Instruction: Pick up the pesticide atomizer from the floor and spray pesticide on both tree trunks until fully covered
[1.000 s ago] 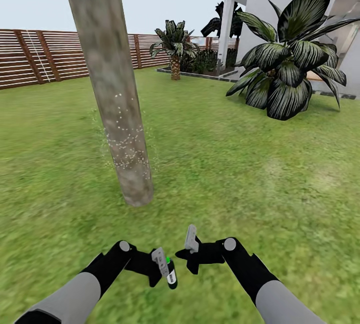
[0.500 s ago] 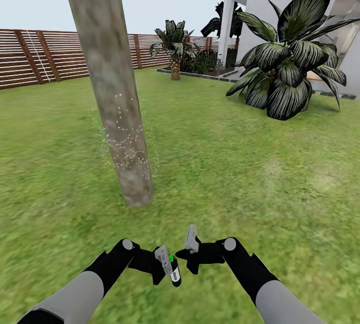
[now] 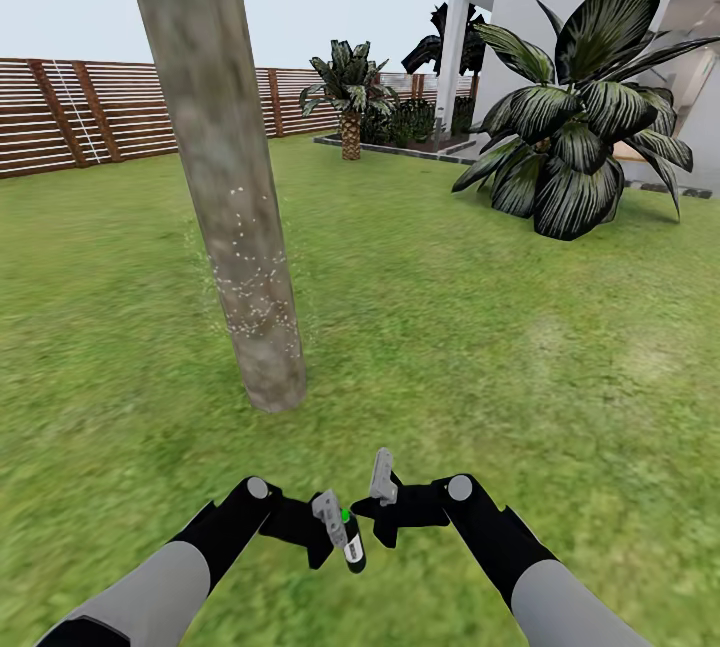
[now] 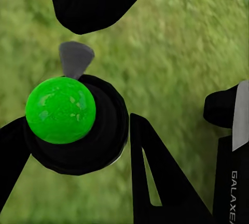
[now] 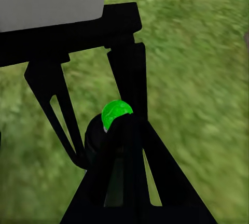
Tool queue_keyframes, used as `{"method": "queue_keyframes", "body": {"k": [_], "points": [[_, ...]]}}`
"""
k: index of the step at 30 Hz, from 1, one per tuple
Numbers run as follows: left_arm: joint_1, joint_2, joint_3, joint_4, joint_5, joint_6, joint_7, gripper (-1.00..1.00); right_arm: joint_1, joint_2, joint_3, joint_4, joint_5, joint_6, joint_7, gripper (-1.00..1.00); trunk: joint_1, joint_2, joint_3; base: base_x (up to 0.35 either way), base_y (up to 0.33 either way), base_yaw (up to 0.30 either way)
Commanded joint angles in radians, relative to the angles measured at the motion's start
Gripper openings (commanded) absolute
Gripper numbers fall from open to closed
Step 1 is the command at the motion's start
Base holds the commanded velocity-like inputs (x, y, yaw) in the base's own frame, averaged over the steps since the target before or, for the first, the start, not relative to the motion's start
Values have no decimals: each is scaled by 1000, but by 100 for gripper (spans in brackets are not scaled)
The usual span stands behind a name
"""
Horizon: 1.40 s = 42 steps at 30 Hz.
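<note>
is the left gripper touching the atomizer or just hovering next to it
Touching. In the left wrist view the left gripper has its dark fingers pressed against both sides of the pesticide atomizer, with no grass visible between them.

One thick trunk is standing on the lawn, with many pale specks dotting its lower part. Behind the trunk, one fence is running, and two palms are growing to the trunk's right. Two hands are showing nearer than the trunk, with one atomizer between them.
</note>
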Motion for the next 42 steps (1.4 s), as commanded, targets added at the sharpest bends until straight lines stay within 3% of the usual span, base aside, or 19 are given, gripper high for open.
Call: {"method": "queue_keyframes", "body": {"k": [1,7,12,21,29,32,34,35,37,38,40,42], "points": [[0,0,0,0,1,-1,0,-100,0,0,0,1,0,0,0,-100,0,0,0,0,0,0],[0,-3,1,-11,1,0,-1,-100,0,0,0,1,0,0,0,-100,0,0,0,0,0,0],[0,-5,-1,-11,38,-3,-4,-100,0,0,0,0,0,0,0,-100,0,0,0,0,0,0],[1,8,-7,-1,30,3,4,-100,0,0,0,0,0,0,0,-100,0,0,0,0,0,0],[7,145,-8,5,16,4,7,-100,0,-3,-2,10,2,0,-1,-100,0,0,0,0,0,0],[10,203,-2,5,8,5,8,-100,0,-8,-11,92,2,-3,-9,-100,0,0,0,0,0,0],[12,221,1,6,9,6,30,-100,0,-13,-13,136,-1,-5,-60,-100,0,0,0,0,0,0],[13,229,2,6,11,6,50,-100,0,-20,-13,166,-2,-5,-131,-100,0,0,0,0,0,0],[15,243,7,14,18,5,76,-100,0,-28,-19,312,-13,-7,-359,-100,0,0,0,0,0,0],[15,244,22,29,27,5,100,-100,1,-28,-38,363,-36,-11,-430,-100,0,0,0,0,0,0],[15,239,102,93,46,4,214,-100,2,-34,-130,433,-123,-29,-530,-100,0,0,0,0,0,0],[15,234,179,157,63,2,322,-100,3,-49,-189,460,-156,-33,-617,-100,0,0,0,0,0,0]]}}
